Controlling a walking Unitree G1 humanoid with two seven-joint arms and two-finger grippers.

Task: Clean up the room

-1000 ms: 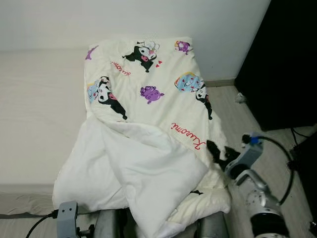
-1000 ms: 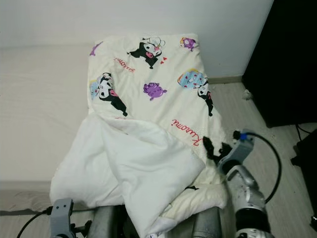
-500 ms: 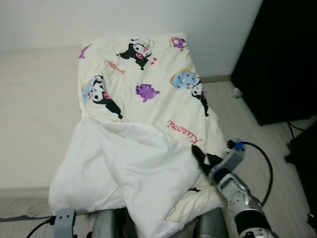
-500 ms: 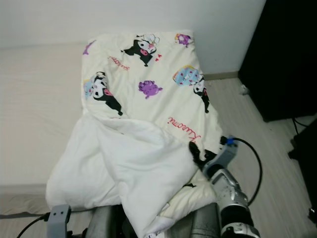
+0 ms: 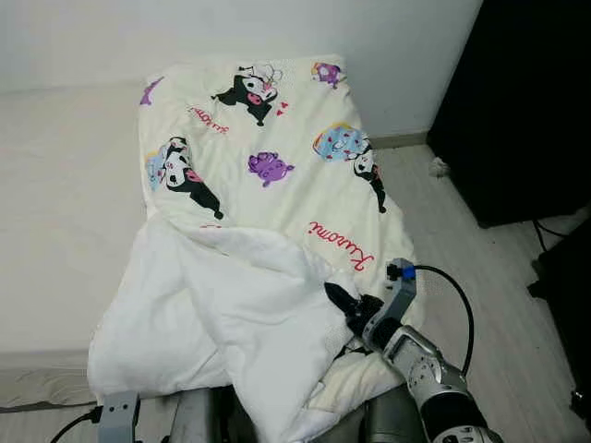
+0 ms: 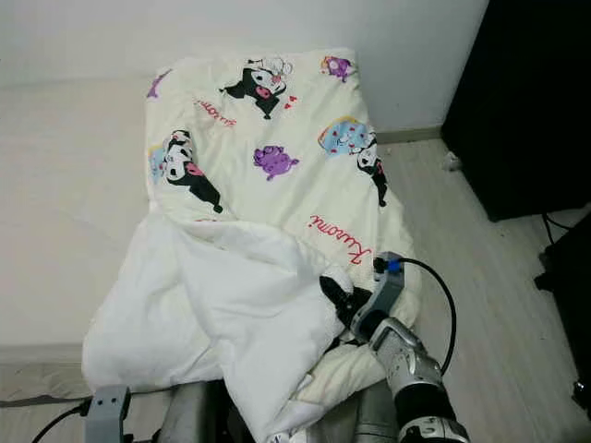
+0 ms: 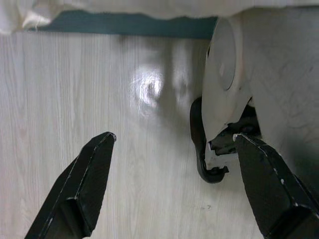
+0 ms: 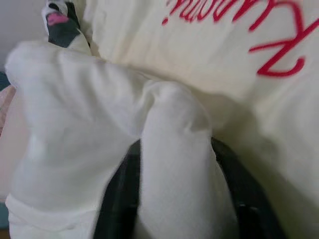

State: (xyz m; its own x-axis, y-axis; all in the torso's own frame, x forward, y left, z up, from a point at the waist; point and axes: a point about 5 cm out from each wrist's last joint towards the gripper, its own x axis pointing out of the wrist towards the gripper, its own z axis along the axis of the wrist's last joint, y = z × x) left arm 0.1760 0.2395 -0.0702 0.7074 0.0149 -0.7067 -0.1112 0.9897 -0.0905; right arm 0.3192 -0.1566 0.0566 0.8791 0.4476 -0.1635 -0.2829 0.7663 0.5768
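Right wrist view shows the right gripper [image 8: 174, 199] with a fold of the white quilt [image 5: 231, 305] between its fingers, clamped on it. That quilt lies on the bed [image 5: 55, 185]. Left gripper [image 7: 179, 194] hangs over the floor [image 7: 50, 89], fingers apart.

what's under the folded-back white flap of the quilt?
The quilt itself: its cartoon-print side runs beneath the flap. The right gripper reaches in at the flap's edge, a fold between its fingers. Anything deeper is covered.

Cream cartoon-print quilt [image 5: 277, 175], white underside, red lettering
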